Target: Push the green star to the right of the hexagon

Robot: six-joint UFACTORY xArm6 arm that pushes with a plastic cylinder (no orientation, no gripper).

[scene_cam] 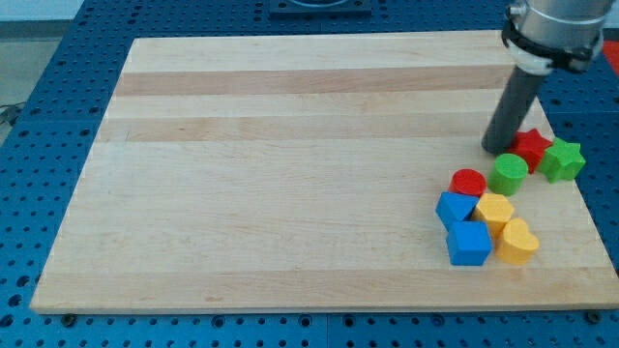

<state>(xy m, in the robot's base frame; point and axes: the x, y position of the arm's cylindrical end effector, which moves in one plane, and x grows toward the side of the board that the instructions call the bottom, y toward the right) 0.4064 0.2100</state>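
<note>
My tip (500,148) rests on the tabletop (290,174) near the view's right edge, at the lower end of the dark rod that comes down from the view's top right. There is no claw on this arm, so nothing is clenched or grasped; the rod simply ends in the tip. The tip sits just to the view's left of the red star (531,148), touching or nearly touching it. The green star (562,159) lies just to the view's right of the red star, close to the board's right edge, the two stars pressed together. Below the tip stands the green cylinder (508,174), and to its left the red cylinder (469,182), side by side. Further toward the view's bottom the rest huddle together: a blue block (455,208), shape unclear, at the left, the yellow hexagon (495,211) beside it, a blue cube (469,243) below, and a yellow heart (517,242) at the right. The green star is up and right of the hexagon, apart from it.
</note>
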